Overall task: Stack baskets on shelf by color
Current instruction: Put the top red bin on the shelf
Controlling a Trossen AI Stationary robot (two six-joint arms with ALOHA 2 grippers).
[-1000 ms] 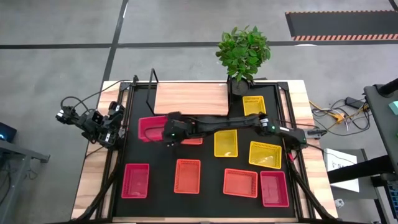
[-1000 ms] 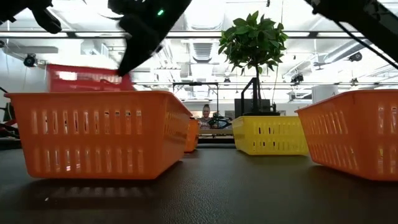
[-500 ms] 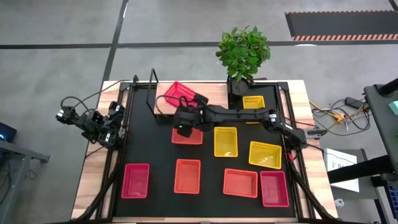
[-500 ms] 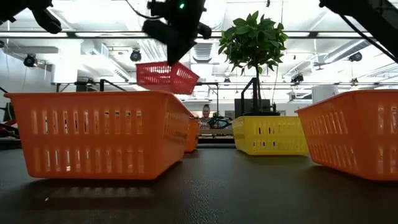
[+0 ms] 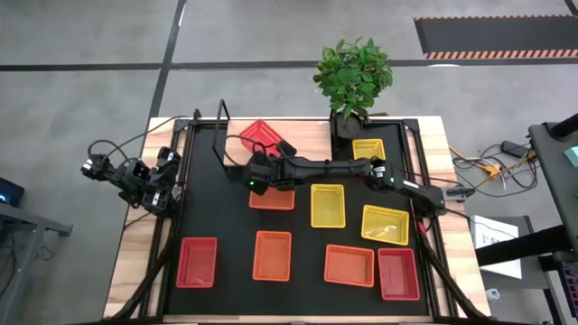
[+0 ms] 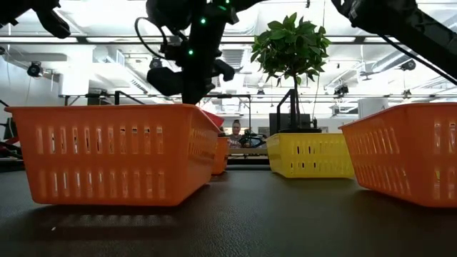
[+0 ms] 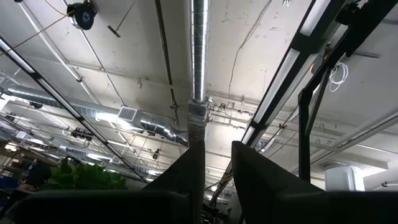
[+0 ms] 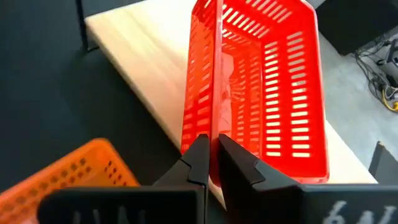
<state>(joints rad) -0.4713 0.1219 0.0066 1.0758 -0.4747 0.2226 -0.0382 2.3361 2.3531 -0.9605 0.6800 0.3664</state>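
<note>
A red basket [image 8: 261, 81] with slotted mesh walls lies on the pale light-wood shelf [image 8: 149, 50], whose upright frame [image 5: 223, 131] is thin and black. The tabletop [image 5: 226, 226] is black, edged in light wood. On it sit two more red-pink baskets [image 5: 198, 262] [image 5: 398, 273], three orange baskets [image 5: 272, 255] [image 5: 349, 264] [image 5: 271, 199], and three yellow baskets [image 5: 328, 205] [image 5: 386, 224] [image 5: 368, 151], all with the same slotted pattern. A plant [image 5: 353, 76] has green leaves. Both arms are dark, the right gripper [image 8: 210, 146] black.
</note>
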